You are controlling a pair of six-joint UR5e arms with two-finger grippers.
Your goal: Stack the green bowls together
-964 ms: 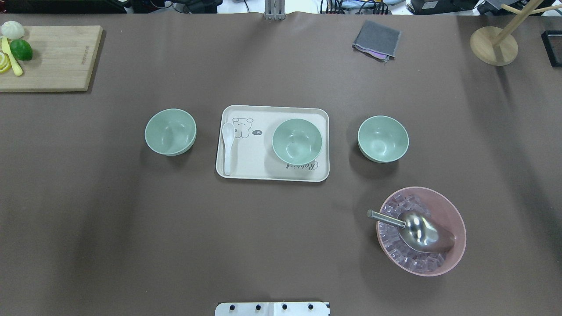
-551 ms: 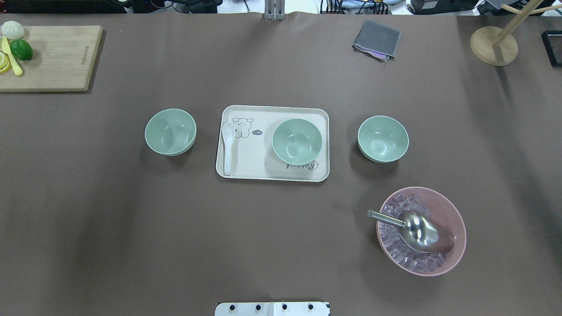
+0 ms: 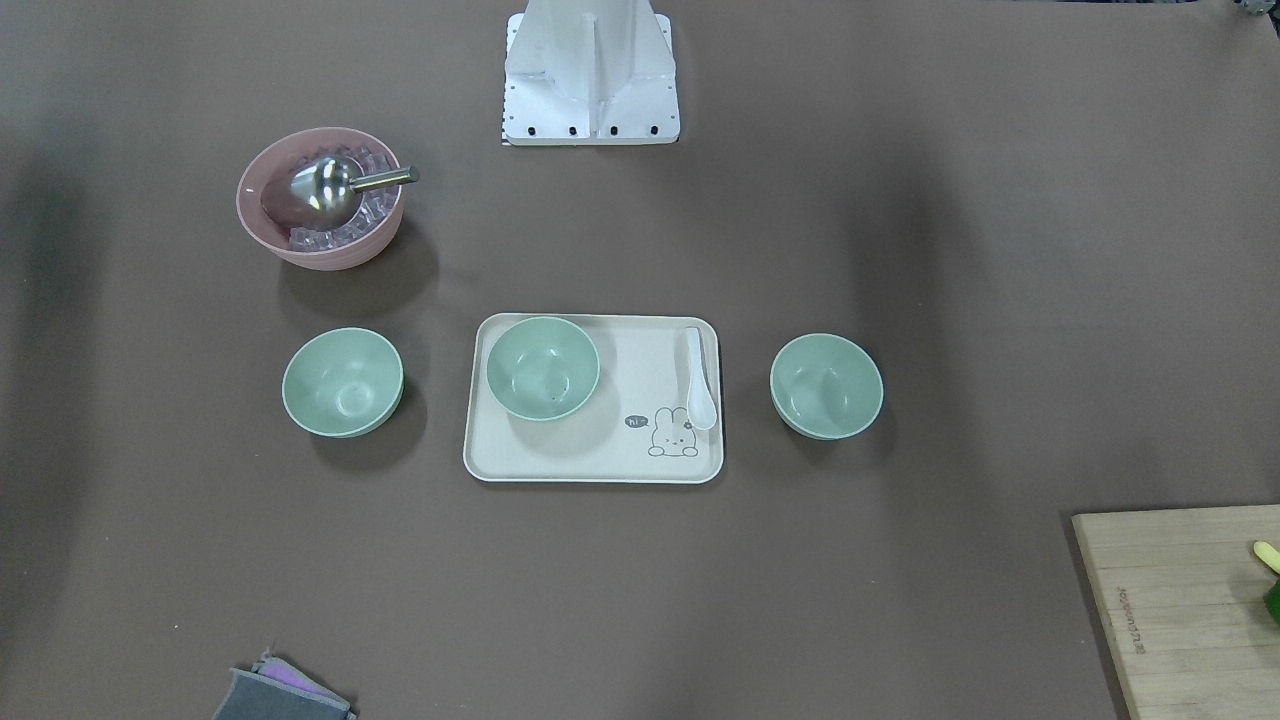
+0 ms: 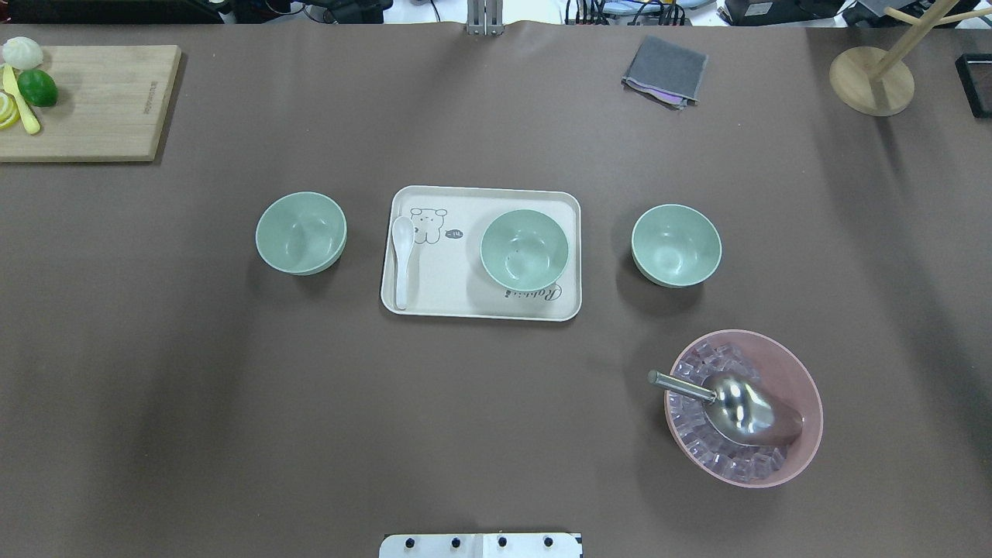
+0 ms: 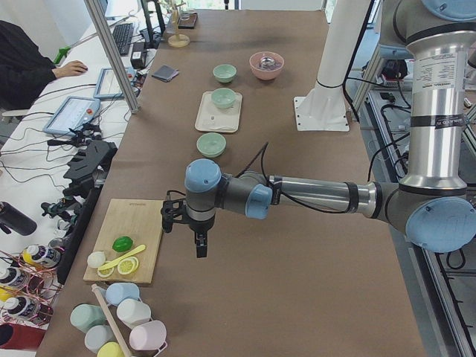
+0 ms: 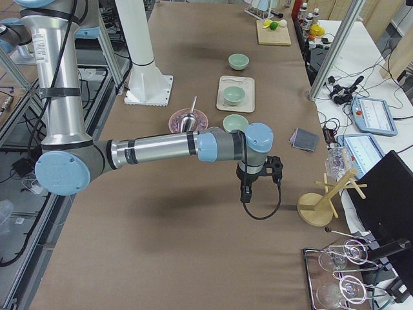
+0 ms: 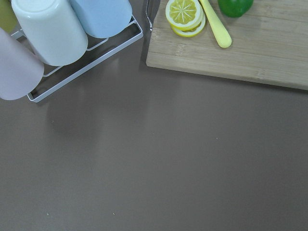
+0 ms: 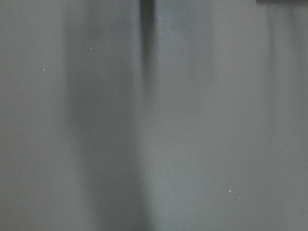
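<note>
Left gripper (image 5: 199,249) (grip unclear) far from green bowls (image 5: 211,144).

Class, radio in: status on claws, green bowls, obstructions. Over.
Left claw, right claw: away, state unclear. Three green bowls separate, middle bowl on tray. Spoon beside it.

**What can't be made out from here**

Both hands show only from the counter's ends. The left hand (image 5: 196,239) and the right hand (image 6: 245,192) are too small to tell how their fingers stand. The right wrist camera gives only blurred grey counter (image 8: 192,144). The cutting board (image 3: 1190,610) and grey cloth (image 3: 285,697) run off the front view's edges. The scoop (image 4: 748,415) hides some clear cubes (image 4: 694,360) in the pink bowl (image 4: 802,380).
</note>
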